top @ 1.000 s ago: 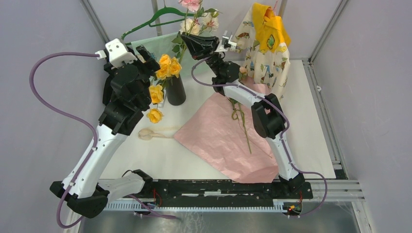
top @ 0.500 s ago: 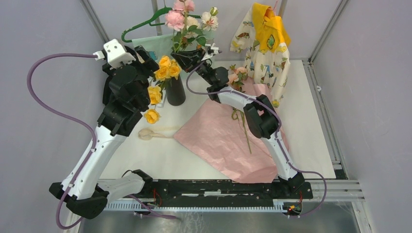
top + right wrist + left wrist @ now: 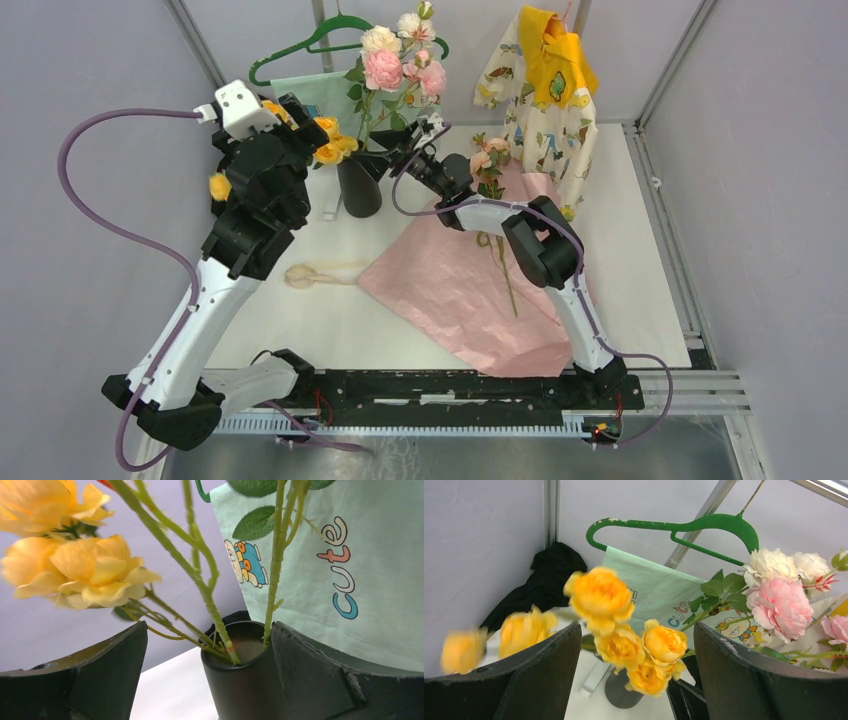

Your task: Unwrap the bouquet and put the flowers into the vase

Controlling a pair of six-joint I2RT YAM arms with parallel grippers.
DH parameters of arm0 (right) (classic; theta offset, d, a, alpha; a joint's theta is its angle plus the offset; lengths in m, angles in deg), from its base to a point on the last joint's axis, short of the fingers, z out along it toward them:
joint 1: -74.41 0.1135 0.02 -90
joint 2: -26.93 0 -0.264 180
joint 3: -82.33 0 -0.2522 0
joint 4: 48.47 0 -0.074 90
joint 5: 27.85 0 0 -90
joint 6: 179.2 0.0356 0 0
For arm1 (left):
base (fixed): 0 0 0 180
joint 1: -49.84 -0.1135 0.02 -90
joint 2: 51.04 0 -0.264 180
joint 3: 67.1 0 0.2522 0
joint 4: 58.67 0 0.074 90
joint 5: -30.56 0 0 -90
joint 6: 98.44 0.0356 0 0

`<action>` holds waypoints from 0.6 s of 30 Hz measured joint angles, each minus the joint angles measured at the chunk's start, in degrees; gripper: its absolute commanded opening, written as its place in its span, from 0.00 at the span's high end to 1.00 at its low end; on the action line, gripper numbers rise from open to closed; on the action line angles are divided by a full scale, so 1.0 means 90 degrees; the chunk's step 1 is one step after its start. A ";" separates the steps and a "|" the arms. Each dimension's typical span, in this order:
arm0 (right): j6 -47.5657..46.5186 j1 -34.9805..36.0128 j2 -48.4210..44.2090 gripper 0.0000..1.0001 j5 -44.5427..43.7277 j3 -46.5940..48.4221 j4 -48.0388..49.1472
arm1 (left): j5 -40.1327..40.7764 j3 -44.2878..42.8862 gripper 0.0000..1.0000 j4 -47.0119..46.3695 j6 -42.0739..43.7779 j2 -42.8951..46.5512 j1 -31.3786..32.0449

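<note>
Mostly done, by the look of it: the pink paper (image 3: 440, 285) lies spread flat on the table (image 3: 330, 330), centre-right, and the beige ribbon (image 3: 318, 273) lies loose to its left, so the unwrap looks finished. The black vase (image 3: 360, 192) stands upright at the far side, between the 2 arms, w/ the yellow roses (image 3: 330, 140) leaning left out of its mouth and the pink and cream roses (image 3: 385, 65) rising tall behind and to the right. Left to do: at least 1 pink rose on a long stem (image 3: 488, 158) lies across the far end of the paper, right of the vase. The right gripper (image 3: 207, 625) is wide open w/ nothing in it; it sits just right of the vase, level w/ the mouth, and the wrist view shows the rim and the stems dropping into it between the 2 fingers. The left gripper (image 3: 636, 630) is also wide open and empty, just left of the vase w/ yellow blooms in front of its fingers. Can't tell if any bloom touches them.
</note>
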 measured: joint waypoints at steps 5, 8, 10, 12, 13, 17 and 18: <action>-0.0039 -0.0034 -0.0624 0.02 -0.0015 -0.0702 0.0041 | -0.0017 0.0000 0.12 0.0002 0.0000 -0.0002 0.0000; -0.0087 -0.0068 -0.1124 0.02 -0.0036 -0.1224 0.0141 | -0.0053 0.0000 0.12 0.0005 -0.0002 -0.0005 0.0000; -0.0112 -0.0104 -0.1450 0.02 -0.0066 -0.1600 0.0253 | -0.0070 0.0000 0.12 0.0007 -0.0002 -0.0010 0.0000; -0.0138 -0.0158 -0.1727 0.02 -0.0090 -0.1970 0.0367 | -0.0083 0.0000 0.12 0.0007 -0.0002 -0.0017 0.0000; -0.0138 -0.0202 -0.1897 0.02 -0.0104 -0.2217 0.0401 | -0.0092 0.0000 0.12 0.0010 -0.0002 -0.0022 0.0000; -0.0279 -0.0379 -0.2419 0.07 -0.0163 -0.3084 0.0294 | -0.0146 0.0000 0.12 0.0066 -0.0005 -0.0046 0.0002; -0.0355 -0.0420 -0.2550 0.11 -0.0187 -0.3303 0.0211 | -0.0177 0.0000 0.12 0.0078 -0.0005 -0.0049 0.0000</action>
